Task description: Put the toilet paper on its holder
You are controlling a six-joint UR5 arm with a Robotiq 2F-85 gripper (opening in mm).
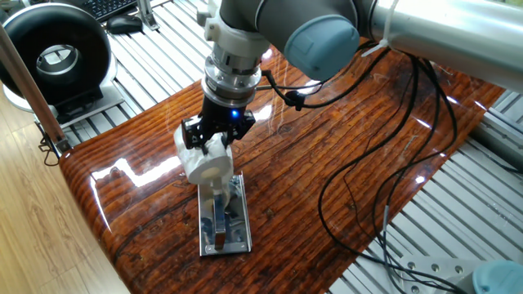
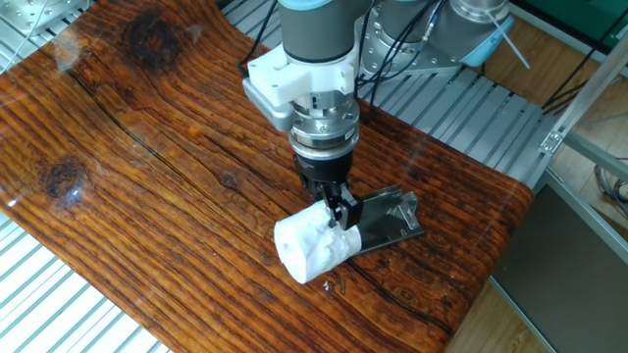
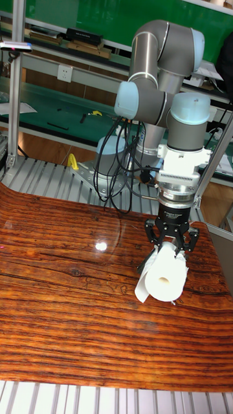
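My gripper is shut on the toilet paper, a white crumpled roll held on its side. The roll hangs low over one end of the holder, a shiny chrome plate with a raised bar lying flat on the wooden table. In one fixed view the roll covers the plate's far end. In the tall fixed view the holder is hidden behind the roll. I cannot tell whether the bar is inside the roll's hole.
A black-and-white ring-shaped device stands off the table at the back left. Black cables trail from the arm over the wooden table. Slatted metal surfaces surround the tabletop.
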